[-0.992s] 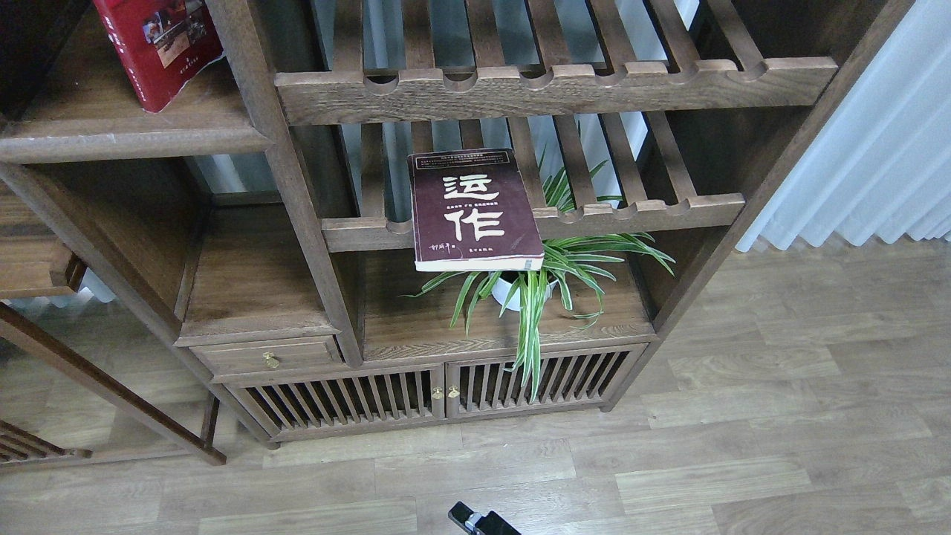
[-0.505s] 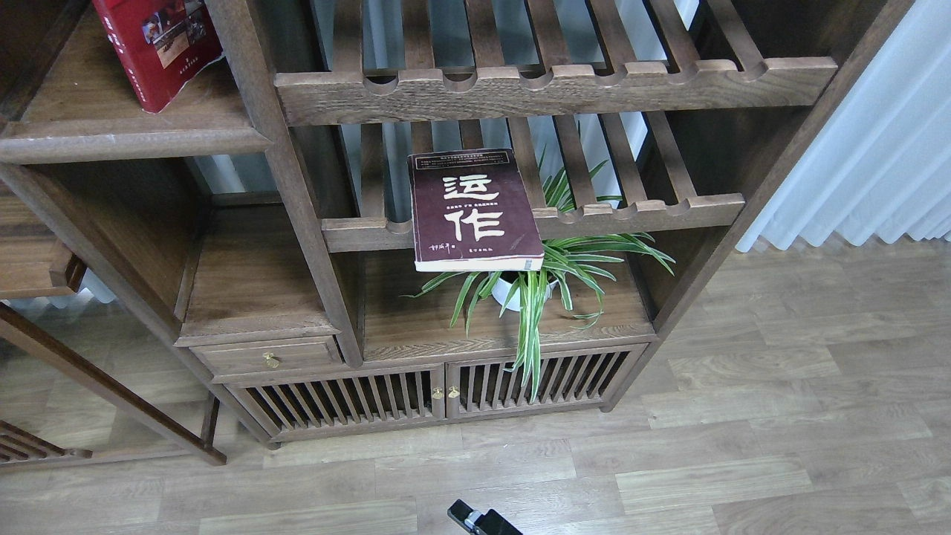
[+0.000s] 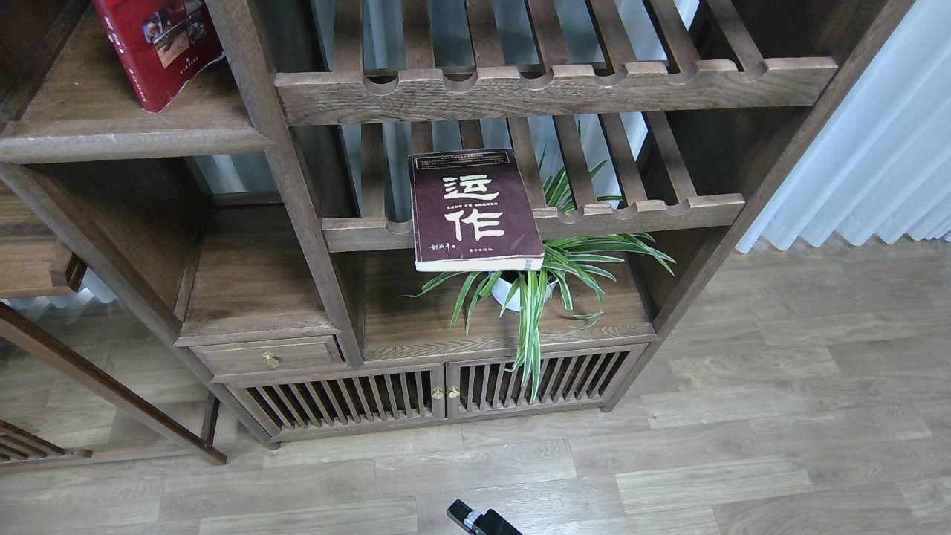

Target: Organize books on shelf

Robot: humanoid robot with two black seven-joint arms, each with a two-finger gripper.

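Note:
The dark maroon book [image 3: 475, 212] with large white characters lies flat on the lower slatted rack, its front end overhanging the notched rail. The red book [image 3: 157, 48] with a cover photo leans on the solid dark-brown shelf [image 3: 134, 141] at the upper left. The pale white-lavender book is out of view. A small black part of an arm [image 3: 479, 521] pokes in at the bottom edge, seemingly from the right, far below the books. Its fingers cannot be told apart. The left gripper is not in view.
A potted spider plant [image 3: 546, 286] stands on the board under the maroon book. An upper slatted rack [image 3: 557, 85] sits above it. A small drawer [image 3: 267, 355] and slatted cabinet doors [image 3: 438, 394] are below. White curtains [image 3: 869, 163] hang at the right.

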